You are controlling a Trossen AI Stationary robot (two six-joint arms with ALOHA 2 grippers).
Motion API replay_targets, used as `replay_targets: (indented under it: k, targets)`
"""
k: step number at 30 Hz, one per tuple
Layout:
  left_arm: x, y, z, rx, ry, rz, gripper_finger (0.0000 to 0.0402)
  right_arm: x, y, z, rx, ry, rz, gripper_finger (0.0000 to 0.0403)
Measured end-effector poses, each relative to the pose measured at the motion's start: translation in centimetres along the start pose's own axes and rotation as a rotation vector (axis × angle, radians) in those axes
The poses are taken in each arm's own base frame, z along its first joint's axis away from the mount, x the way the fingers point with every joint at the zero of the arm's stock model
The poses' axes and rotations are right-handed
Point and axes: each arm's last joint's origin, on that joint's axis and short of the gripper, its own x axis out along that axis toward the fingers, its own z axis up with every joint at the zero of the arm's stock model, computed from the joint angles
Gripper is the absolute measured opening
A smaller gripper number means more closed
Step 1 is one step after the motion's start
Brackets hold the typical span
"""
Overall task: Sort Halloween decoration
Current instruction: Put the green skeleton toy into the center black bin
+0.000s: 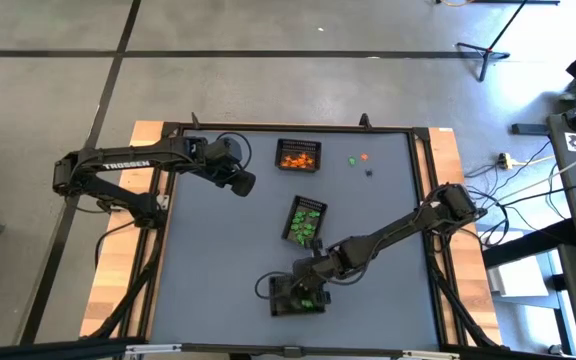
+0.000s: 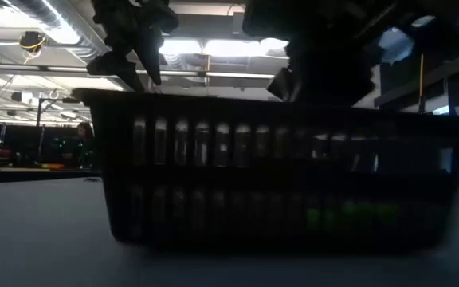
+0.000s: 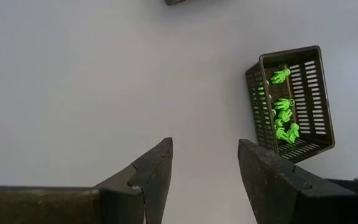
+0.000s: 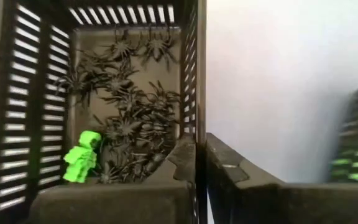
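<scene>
Three black mesh baskets stand on the grey table. The far one (image 1: 298,156) holds orange trinkets, the middle one (image 1: 305,220) green ones, and the near one (image 1: 296,296) black spiders (image 4: 126,124) plus one green figure (image 4: 81,155). A green (image 1: 352,158), an orange (image 1: 364,156) and a black trinket (image 1: 369,171) lie loose toward the far right. My right gripper (image 1: 313,284) is at the near basket's far wall, shut on it. My left gripper (image 1: 243,184) hovers open over bare table at the far left, holding nothing. My right gripper (image 4: 201,149) has the near basket's far wall at its rim, one finger inside (image 4: 179,158) and one outside (image 4: 225,162), coming from above. The basket stands upright with its bottom on the table (image 2: 277,239).
The green-trinket basket (image 3: 291,102) sits just beyond the near basket, close to my right arm. Wooden boards and a black frame border the table (image 1: 218,250). Bare grey surface spreads on the left half and the near right. The low view is filled by the near basket (image 2: 277,175).
</scene>
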Motion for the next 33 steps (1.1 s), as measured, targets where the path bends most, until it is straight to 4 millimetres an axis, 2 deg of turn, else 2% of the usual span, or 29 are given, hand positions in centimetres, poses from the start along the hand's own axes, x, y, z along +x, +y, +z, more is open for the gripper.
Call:
replay_targets:
  k: [4, 9, 15, 26, 33]
  targets:
    - [0.0, 0.0, 0.0, 0.0, 0.0, 0.0, 0.0176, -0.2, -0.8, 0.5, 0.0, -0.009, -0.043, 0.0019]
    - [0.0, 0.0, 0.0, 0.0, 0.0, 0.0, 0.0176, 0.0, -2.8, 0.6, 0.038, 0.019, -0.092, 0.0021]
    - [0.0, 0.0, 0.0, 0.0, 0.0, 0.0, 0.0176, 0.0, -3.9, 0.8, 0.019, 0.027, -0.069, 0.003]
    - [0.0, 0.0, 0.0, 0.0, 0.0, 0.0, 0.0176, -0.4, -3.9, 0.5, -0.009, 0.059, -0.067, 0.0169]
    - [0.0, 0.0, 0.0, 0.0, 0.0, 0.0, 0.0176, -2.9, -3.2, 1.2, -0.01, -0.012, -0.039, 0.019]
